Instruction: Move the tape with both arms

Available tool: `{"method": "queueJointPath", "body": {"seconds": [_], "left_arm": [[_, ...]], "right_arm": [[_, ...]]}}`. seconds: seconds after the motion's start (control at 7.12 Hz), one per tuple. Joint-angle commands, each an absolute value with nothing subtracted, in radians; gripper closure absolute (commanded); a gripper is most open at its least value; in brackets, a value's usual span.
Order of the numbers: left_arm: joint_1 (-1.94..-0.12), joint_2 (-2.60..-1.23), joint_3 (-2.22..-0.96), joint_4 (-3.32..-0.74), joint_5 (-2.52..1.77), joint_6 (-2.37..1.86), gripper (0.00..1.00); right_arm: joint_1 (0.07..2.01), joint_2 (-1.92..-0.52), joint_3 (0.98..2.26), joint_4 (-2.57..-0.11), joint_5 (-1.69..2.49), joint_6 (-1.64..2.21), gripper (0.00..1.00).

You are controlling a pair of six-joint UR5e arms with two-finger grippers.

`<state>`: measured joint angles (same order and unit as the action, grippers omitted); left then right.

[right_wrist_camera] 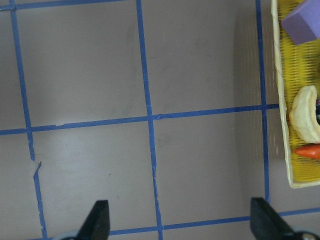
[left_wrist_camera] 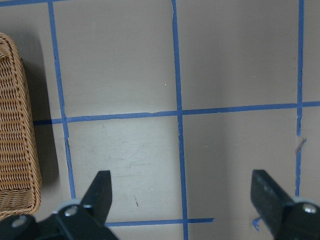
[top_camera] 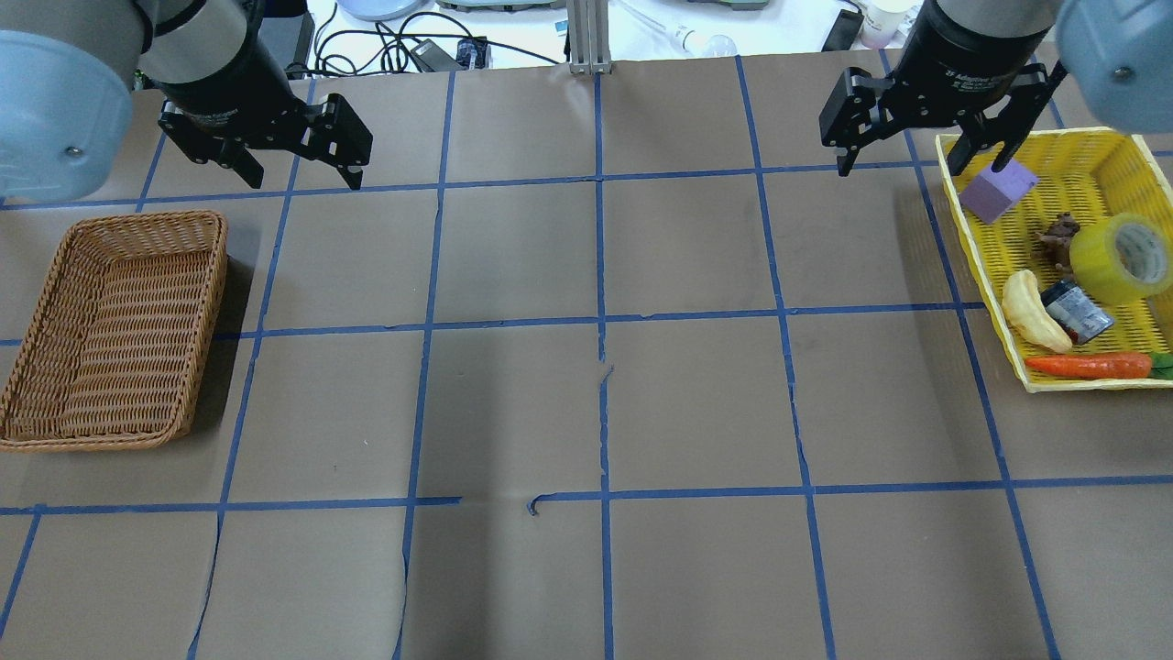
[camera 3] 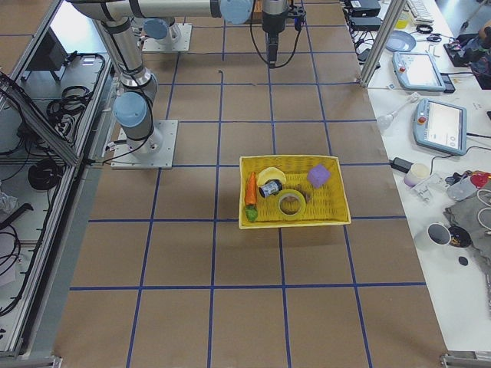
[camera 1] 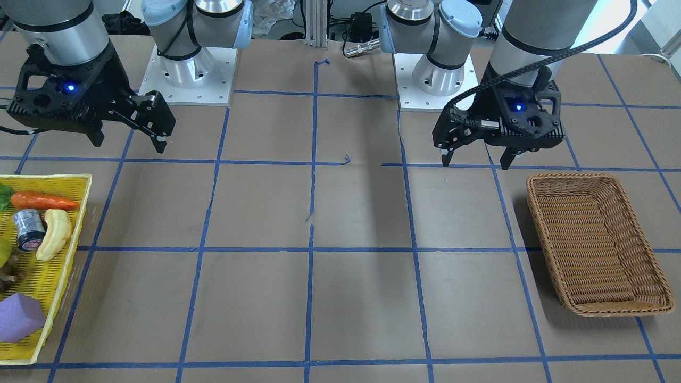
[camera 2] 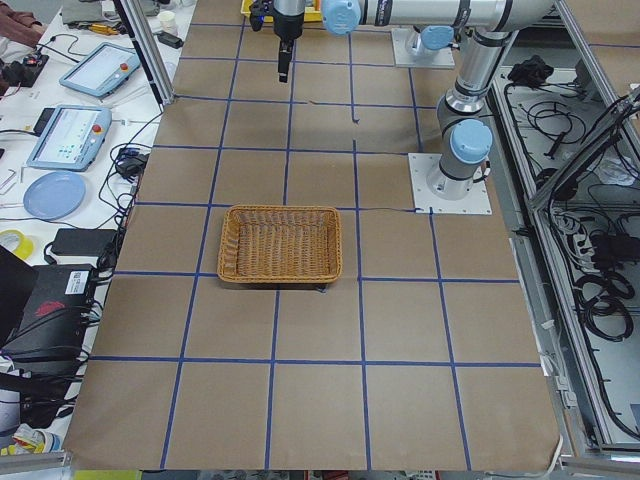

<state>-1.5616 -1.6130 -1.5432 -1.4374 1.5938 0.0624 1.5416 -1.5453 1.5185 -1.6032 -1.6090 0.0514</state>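
The tape [top_camera: 1120,258], a translucent yellow roll with a white core, lies in the yellow tray [top_camera: 971,247] at the table's right end. It also shows in the exterior right view [camera 3: 291,204]. My right gripper [top_camera: 916,165] is open and empty. It hangs above the table beside the tray, nearer the carrot and banana than the purple block and apart from the tape. My left gripper [top_camera: 302,179] is open and empty above the table, just beyond the wicker basket [top_camera: 137,217]. Both wrist views show open fingers over bare table.
The tray also holds a purple block [top_camera: 997,192], a pale banana toy [top_camera: 1031,312], a small dark cylinder [top_camera: 1079,312], a carrot [top_camera: 1090,366] and a brown lump. The wicker basket [camera 1: 569,175] holds nothing. Blue tape lines grid the brown table.
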Motion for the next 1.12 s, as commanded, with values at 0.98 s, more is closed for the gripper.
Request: {"method": "queueJointPath", "body": {"seconds": [0.98], "left_arm": [[-1.562, -1.612, -1.543, -1.437, 1.595, 0.06, 0.0]], "right_arm": [[1.324, -1.361, 1.496, -1.688, -1.603, 0.012, 0.0]]}}
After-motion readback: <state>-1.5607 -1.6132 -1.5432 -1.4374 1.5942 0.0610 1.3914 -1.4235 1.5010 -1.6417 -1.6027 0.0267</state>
